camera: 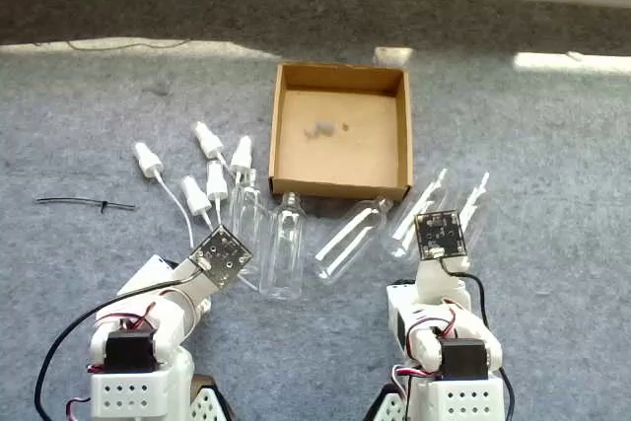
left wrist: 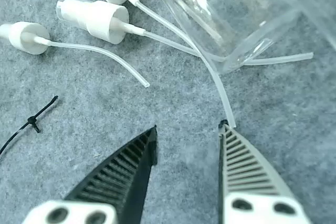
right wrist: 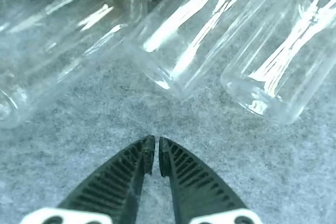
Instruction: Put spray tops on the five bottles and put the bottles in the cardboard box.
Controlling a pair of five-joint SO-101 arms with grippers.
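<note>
The open cardboard box (camera: 340, 130) sits at the middle back with nothing in it. Several white spray tops (camera: 207, 170) with thin tubes lie left of it. Two clear bottles (camera: 266, 234) lie near the left arm, one (camera: 352, 239) lies slanted in the middle, and two (camera: 444, 212) lie by the right arm. My left gripper (left wrist: 188, 137) is open above the carpet, just short of the spray tops (left wrist: 100, 17) and a bottle's base (left wrist: 231, 14). My right gripper (right wrist: 156, 148) is shut and holds nothing, just short of three bottles' bases (right wrist: 205, 30).
A black cable tie (camera: 84, 203) lies on the grey carpet at the far left, also near the left gripper (left wrist: 31, 121). A spray top's tube (left wrist: 220, 85) runs right up to one of the left fingertips (left wrist: 226, 129).
</note>
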